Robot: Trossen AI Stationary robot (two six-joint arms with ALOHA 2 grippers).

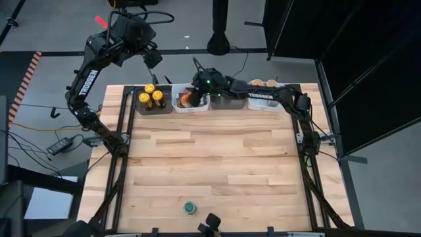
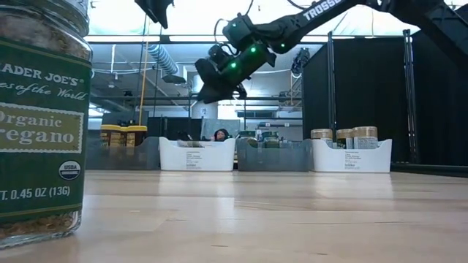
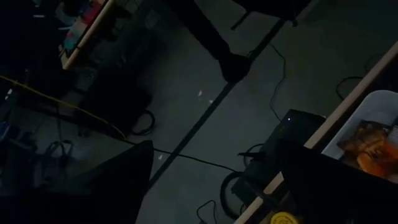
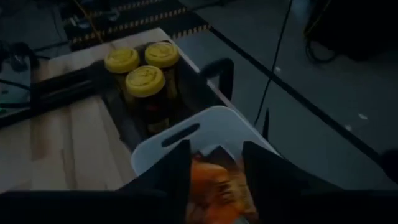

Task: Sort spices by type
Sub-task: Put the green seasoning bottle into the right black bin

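One green-lidded oregano jar point(image 1: 189, 208) stood upright at the near edge of the worktop, long axis vertical, label facing the low camera, well apart from everything else and not yet sorted. Across the bare boards, four bins lined the far edge. From the far-left corner: a dark bin point(image 1: 152, 105) with three yellow-lidded jars point(image 1: 151, 96), upright and touching; a white bin point(image 1: 191, 104) with orange packets; a second dark bin point(image 1: 229, 101); a white bin point(image 1: 266, 104) with tan-lidded jars point(image 1: 262, 83).

My right gripper point(image 4: 214, 180) hung above the packet bin with an orange packet point(image 4: 217, 186) showing between my fingers point(image 4: 165, 180). They stood a moderate way apart; whether they pinched the packet or merely framed those in the bin, I could not tell. The packet's long axis appeared to run along my reach, its short end toward the bin's handle wall, though much was hidden.

The step in hand, I judged, was delivering a packet to its bin. The next move called for withdrawing upward and then crossing to the lone jar at the near edge.

My left gripper point(image 1: 152, 59) waited beyond the far-left corner, off the worktop, fingers parted and empty.
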